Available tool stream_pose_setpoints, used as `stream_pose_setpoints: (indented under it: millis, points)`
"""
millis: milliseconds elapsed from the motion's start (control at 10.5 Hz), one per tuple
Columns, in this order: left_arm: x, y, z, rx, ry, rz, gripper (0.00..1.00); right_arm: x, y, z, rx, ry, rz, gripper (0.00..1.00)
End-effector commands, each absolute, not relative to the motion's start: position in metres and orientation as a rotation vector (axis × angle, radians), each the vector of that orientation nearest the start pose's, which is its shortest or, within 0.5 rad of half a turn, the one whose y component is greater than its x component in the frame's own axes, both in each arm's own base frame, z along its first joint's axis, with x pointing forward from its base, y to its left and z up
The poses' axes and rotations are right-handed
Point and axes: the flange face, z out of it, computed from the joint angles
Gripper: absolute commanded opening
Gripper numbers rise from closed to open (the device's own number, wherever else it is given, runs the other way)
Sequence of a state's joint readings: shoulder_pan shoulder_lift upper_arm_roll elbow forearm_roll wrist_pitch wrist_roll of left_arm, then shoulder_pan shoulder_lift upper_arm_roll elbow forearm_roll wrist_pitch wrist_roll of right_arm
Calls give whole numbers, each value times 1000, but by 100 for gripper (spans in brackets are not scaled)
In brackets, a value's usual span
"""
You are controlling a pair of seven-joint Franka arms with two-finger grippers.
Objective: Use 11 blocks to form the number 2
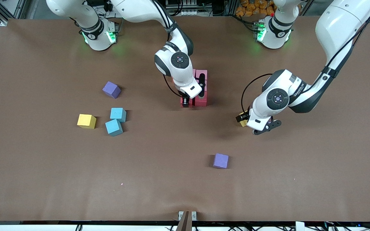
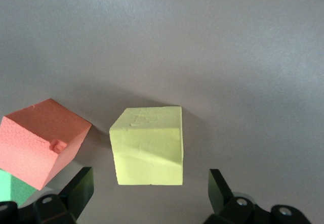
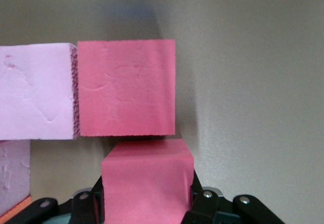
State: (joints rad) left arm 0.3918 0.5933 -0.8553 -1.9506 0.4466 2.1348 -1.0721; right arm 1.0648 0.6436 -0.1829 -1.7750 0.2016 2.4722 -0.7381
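A: Toward the right arm's end of the table sit the spare blocks: a yellow block, two blue blocks touching each other, and a purple block farther from the front camera than those. Why are they loose?

B: I'd say they are stock, not yet called for. Next along, the right gripper is down at the number 2, which so far is only a small cluster of pink and red cubes near the table's middle.

A: And its fingers?

B: Pinching a red block from both sides. That cube sits just beside a second red one, which touches a pink block. It looks like the cube is being lined up with the row before release.

A: Nearer the front camera?

B: A second purple block, alone.

A: And the left arm?

B: The left gripper hovers with fingers spread wide on either side of a pale yellow block, touching nothing. An orange block lies just beside it, with a green cube at the edge. Probably a grasp is being set up
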Motion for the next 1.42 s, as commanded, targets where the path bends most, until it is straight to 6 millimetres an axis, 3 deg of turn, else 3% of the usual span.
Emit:
stream_pose_setpoints:
  millis: [0, 95, 759, 1139, 1329]
  points:
    - [542, -226, 240, -3013, -556, 234, 100, 415, 526, 206, -2278, -2107, -116, 39]
    - [543, -217, 234, -3004, -567, 239, 100, 414, 527, 206, -2281, -2102, -118, 39]
    - [549, -216, 226, -3029, -627, 243, 100, 405, 535, 205, -2301, -2059, -123, 40]
    - [549, -214, 210, -3030, -674, 263, 100, 403, 537, 205, -2295, -2060, -121, 47]
    - [548, -215, 204, -3039, -679, 274, 100, 403, 537, 207, -2294, -2060, -126, 98]
